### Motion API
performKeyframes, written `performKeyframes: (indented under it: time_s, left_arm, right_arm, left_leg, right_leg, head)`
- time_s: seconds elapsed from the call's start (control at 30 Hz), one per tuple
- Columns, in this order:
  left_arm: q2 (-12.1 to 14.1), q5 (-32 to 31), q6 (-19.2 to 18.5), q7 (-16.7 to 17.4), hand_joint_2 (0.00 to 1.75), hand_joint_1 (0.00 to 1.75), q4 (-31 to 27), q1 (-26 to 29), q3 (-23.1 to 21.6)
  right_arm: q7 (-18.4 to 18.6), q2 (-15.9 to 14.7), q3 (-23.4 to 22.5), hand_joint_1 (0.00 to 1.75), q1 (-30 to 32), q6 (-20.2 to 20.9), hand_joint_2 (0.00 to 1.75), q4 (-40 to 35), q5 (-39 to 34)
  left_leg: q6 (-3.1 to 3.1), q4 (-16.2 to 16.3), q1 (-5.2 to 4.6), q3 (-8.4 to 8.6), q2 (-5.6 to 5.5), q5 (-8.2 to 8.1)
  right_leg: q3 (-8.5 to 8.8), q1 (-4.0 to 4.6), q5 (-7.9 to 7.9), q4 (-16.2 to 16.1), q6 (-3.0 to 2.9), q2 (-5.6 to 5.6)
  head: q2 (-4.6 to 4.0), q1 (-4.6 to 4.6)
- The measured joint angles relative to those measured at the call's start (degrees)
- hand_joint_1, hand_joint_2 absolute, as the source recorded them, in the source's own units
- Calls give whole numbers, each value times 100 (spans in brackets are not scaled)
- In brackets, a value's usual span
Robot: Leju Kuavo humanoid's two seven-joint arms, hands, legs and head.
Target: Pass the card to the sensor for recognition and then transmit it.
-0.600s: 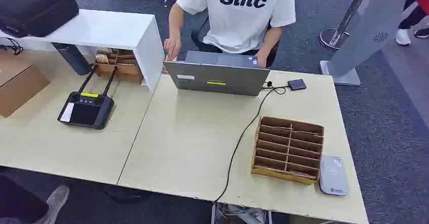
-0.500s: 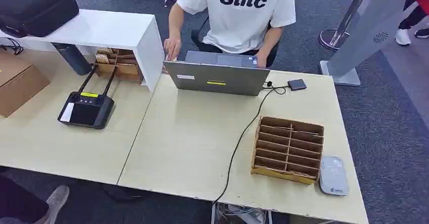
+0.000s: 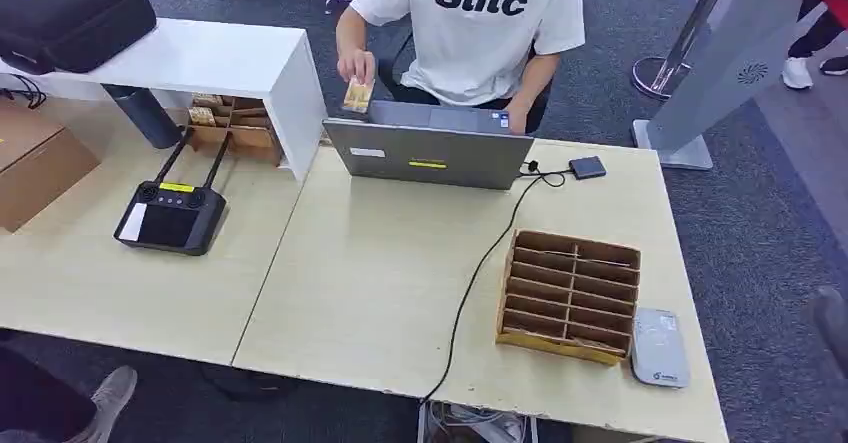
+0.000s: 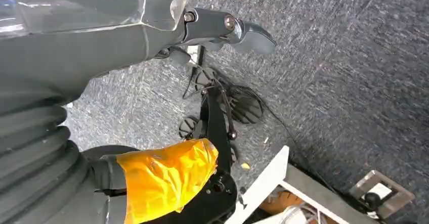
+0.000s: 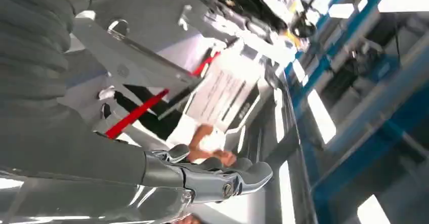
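Across the table a person in a white shirt holds a yellowish card [image 3: 357, 94] up beside the far left corner of the laptop [image 3: 430, 149]. The grey card sensor [image 3: 659, 348] lies flat near the table's front right corner, next to a wooden compartment box [image 3: 568, 295]. My left hand [image 4: 202, 24] hangs over the carpet, thumb stretched out, holding nothing. My right hand [image 5: 207, 176] is raised with its thumb straight and nothing in it. A blurred grey part of my right arm [image 3: 832, 325] shows at the right edge, off the table.
A black cable [image 3: 480, 263] runs from the laptop to the table's front edge. A black controller [image 3: 170, 213] lies on the left table [image 3: 60, 283]. A white shelf [image 3: 220, 63] carries a black case. A grey stand [image 3: 715, 73] rises at the back right.
The person's hand has lifted from behind the laptop and now holds up a card. A blurred grey part of my right arm has come in at the right edge.
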Motion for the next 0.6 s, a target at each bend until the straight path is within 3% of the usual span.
performKeyframes:
  time_s: [0.27,0.6]
  left_arm:
    - [0,157,2,61,175,0,0,-3,-203]
    - [0,448,0,90,175,0,0,-7,-527]
  right_arm:
    - [190,-497,702,0,-59,81,175,216,317]
    - [295,-847,1240,0,-235,122,175,363,529]
  left_leg:
    - [0,0,0,-1,0,0]
    - [0,0,0,0,0,0]
  right_leg:
    - [0,0,0,0,0,0]
    - [-1,0,0,0,0,0]
  head:
    - [0,0]
    - [0,2]
